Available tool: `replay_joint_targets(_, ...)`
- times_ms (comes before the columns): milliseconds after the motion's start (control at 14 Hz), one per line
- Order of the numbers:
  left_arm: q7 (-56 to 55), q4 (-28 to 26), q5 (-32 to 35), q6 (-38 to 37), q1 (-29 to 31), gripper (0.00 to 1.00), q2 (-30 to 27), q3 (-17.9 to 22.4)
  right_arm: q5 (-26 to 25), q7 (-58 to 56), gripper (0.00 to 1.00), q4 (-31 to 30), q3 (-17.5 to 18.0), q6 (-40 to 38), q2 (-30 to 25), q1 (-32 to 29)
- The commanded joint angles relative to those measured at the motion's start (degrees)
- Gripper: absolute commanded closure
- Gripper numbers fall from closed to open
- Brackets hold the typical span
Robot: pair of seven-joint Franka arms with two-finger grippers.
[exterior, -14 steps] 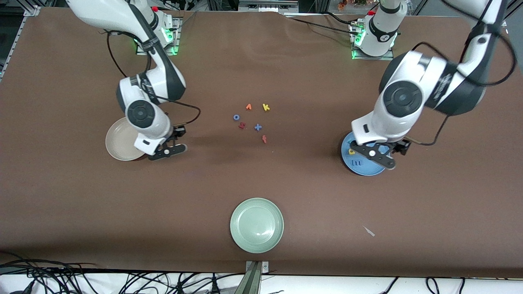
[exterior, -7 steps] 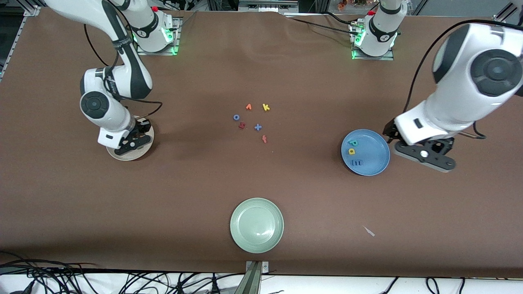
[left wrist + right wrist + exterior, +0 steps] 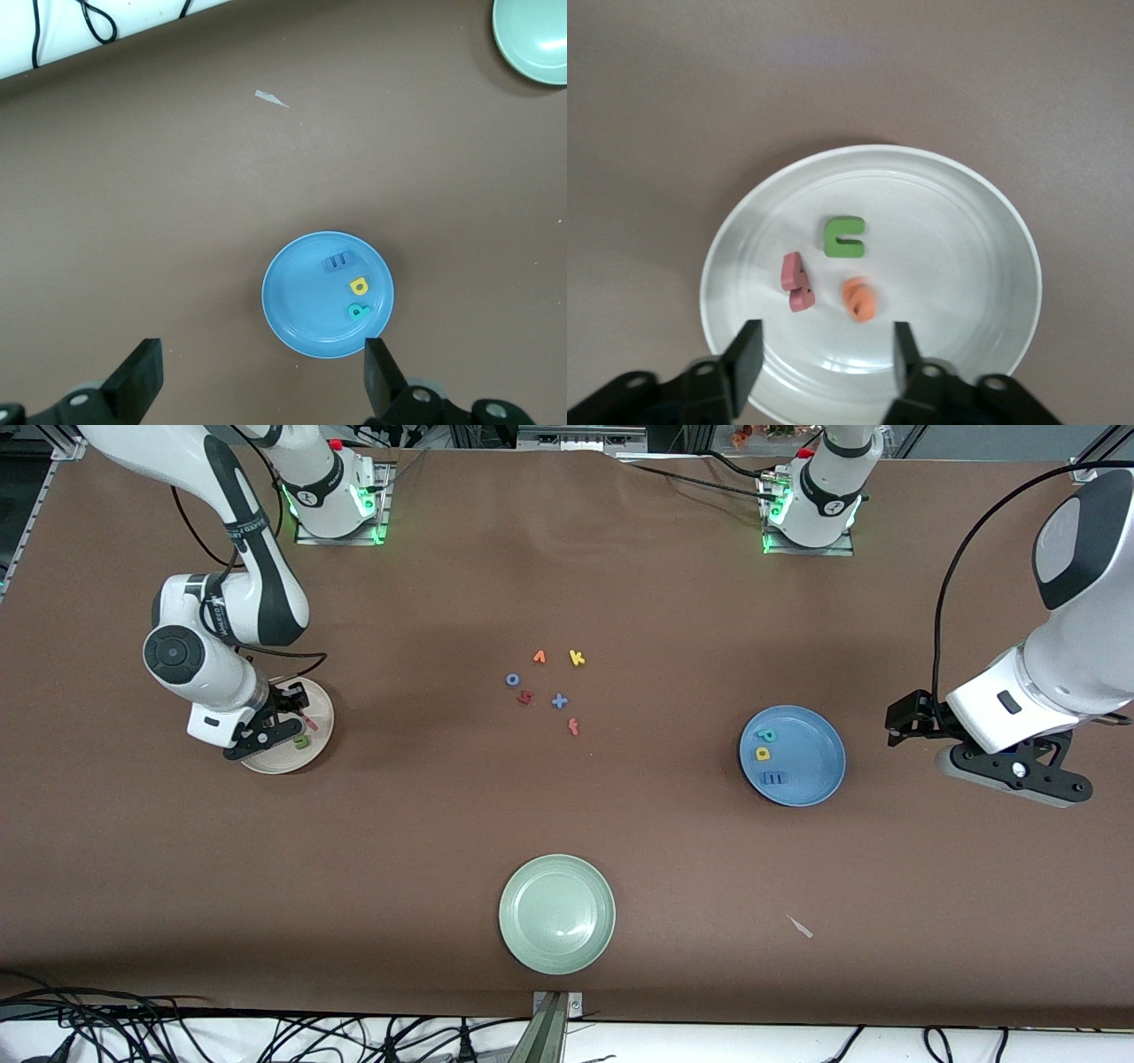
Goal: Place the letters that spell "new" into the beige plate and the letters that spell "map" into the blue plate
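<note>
The beige plate (image 3: 983,266) holds a green n (image 3: 844,236), a red-pink w (image 3: 796,282) and an orange e (image 3: 859,298). My right gripper (image 3: 826,350) hangs open low over this plate (image 3: 321,713), nothing between its fingers, the e just off the fingertips. From the front, the right gripper (image 3: 282,726) hides part of the plate; the n (image 3: 302,741) shows. The blue plate (image 3: 811,757) carries a teal p (image 3: 765,735), a yellow a (image 3: 763,754) and a blue m (image 3: 774,778). My left gripper (image 3: 1014,771) is open and empty over bare table beside it, toward the left arm's end.
A pale green plate (image 3: 556,913) sits near the front edge. Several loose letters lie mid-table: an orange v shape (image 3: 539,657), a yellow k (image 3: 577,658), a blue o (image 3: 512,679), a dark red letter (image 3: 524,698). A paper scrap (image 3: 801,927) lies nearer the front camera than the blue plate.
My right gripper moved over the beige plate and opened; the orange e now lies in the plate. The left gripper swung off the blue plate toward the left arm's end, still open.
</note>
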Motion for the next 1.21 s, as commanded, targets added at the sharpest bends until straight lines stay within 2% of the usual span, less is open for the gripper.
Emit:
replay_joint_targets(0, -6.22, -2.14, -2.36, -1.58, -1.78, 0.0, -6.41, 3.38, 1.33, 0.6, 0.0, 7.49, 0.34, -11.87, -0.62, 0.51)
replay_joint_targets(214, -6.42, -7.41, -12.45, -1.49, -5.82, 0.0, -11.08, 13.48, 1.33, 4.98, 0.0, 16.63, 0.52, -24.45, 0.0, 2.7)
replay_joint_targets(356, -6.33, -9.61, -13.18, -1.14, -10.29, 0.0, -12.75, 19.55, 1.33, 7.54, 0.0, 21.47, 0.52, -31.83, 0.18, 3.93)
replay_joint_targets(427, -6.42, -11.28, -12.57, -1.14, -12.49, 0.0, -13.63, 21.23, 1.33, 8.85, 0.0, 23.5, 0.52, -34.92, 0.18, 4.29)
replay_joint_targets(712, -6.24, -17.7, -13.09, 0.0, -18.03, 0.0, -19.34, 27.21, 1.33, 12.55, 0.0, 30.89, 0.52, -45.39, 0.0, 5.17)
replay_joint_targets(926, -6.33, -18.76, -13.09, 0.18, -20.5, 0.0, -20.66, 29.24, 1.68, 12.91, 0.0, 35.98, 0.87, -51.63, -0.35, 5.43)
replay_joint_targets(1140, -6.33, -20.78, -13.18, 0.18, -20.34, 0.0, -21.9, 29.68, 1.34, 12.65, 0.0, 35.65, 4.98, -52.0, -4.12, 2.73)
